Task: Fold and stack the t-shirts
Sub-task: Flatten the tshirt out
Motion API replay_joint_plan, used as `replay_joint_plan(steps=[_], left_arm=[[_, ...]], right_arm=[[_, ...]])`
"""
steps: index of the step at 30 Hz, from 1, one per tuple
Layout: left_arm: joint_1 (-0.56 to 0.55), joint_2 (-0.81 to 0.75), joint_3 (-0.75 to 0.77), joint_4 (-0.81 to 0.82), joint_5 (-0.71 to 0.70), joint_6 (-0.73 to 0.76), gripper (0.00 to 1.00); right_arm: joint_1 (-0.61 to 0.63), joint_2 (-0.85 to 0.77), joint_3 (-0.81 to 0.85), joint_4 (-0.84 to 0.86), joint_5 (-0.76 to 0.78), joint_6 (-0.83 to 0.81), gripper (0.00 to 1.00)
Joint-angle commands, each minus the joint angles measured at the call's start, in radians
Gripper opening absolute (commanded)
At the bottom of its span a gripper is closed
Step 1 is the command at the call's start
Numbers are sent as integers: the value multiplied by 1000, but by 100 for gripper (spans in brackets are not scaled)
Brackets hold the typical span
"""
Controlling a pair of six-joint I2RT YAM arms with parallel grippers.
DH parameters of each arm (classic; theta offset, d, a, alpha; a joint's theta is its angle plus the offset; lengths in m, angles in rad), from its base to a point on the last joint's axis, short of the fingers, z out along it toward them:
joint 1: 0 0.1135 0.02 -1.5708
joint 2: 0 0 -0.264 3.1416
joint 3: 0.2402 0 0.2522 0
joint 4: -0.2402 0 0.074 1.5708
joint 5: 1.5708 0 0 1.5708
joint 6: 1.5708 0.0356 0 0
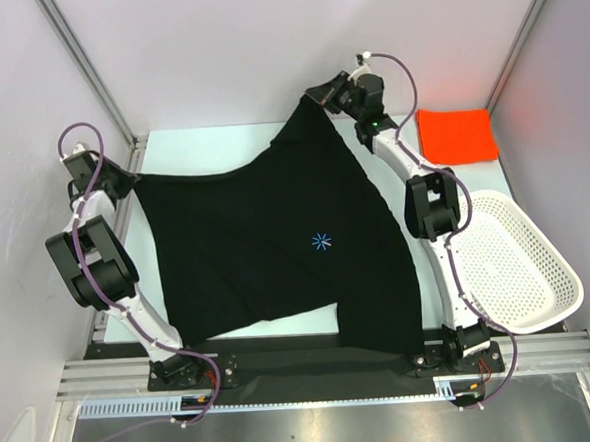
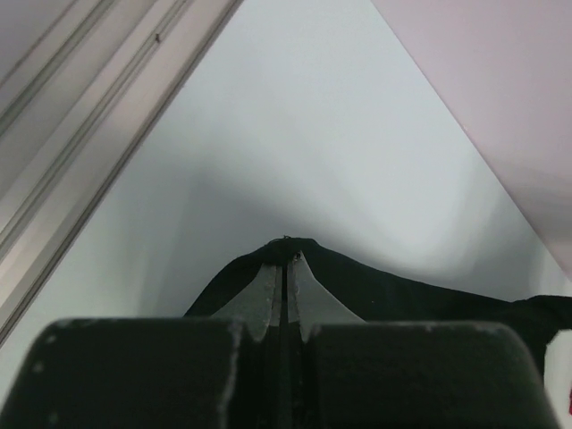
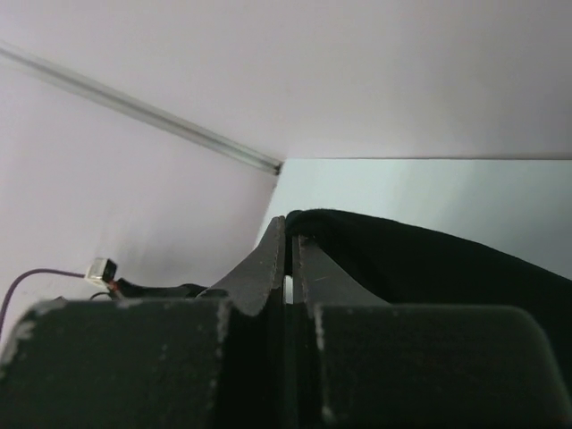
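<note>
Black soft cloth t-shirt [image 1: 276,242] with a pale blue starburst spreads across the middle. It likely handles light and limp, best gripped by its corners. The left gripper [image 1: 124,177] clamps its nine-o'clock corner, the right gripper [image 1: 322,91] its twelve-o'clock corner. Bright orange-red folded cloth t-shirt [image 1: 457,134] lies at two o'clock.

No readable text; the black t-shirt [image 1: 246,234] bears only a blue starburst [image 1: 321,242].

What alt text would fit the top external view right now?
A large black t-shirt with a small blue starburst print is stretched between the left arm and right arm, each with jaws shut on an edge. A folded orange-red t-shirt lies far right, a white mesh basket nearer the bases.
</note>
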Motion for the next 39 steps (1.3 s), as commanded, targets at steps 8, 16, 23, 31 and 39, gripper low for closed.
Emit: replay_joint_plan(steps=[8, 16, 23, 31, 39], left_arm=[[3, 27, 64, 219, 156, -101, 0], [-1, 7, 66, 325, 162, -197, 0], [-3, 8, 79, 341, 154, -219, 0], [-10, 39, 107, 327, 175, -202, 3], [-52, 53, 234, -75, 4, -15, 61]], right_arm=[[-96, 51, 288, -13, 120, -105, 0], [-101, 22, 304, 16, 188, -128, 0], [-98, -9, 379, 45, 263, -181, 0], [-109, -12, 356, 37, 270, -168, 0], [-139, -38, 306, -234, 190, -155, 55]])
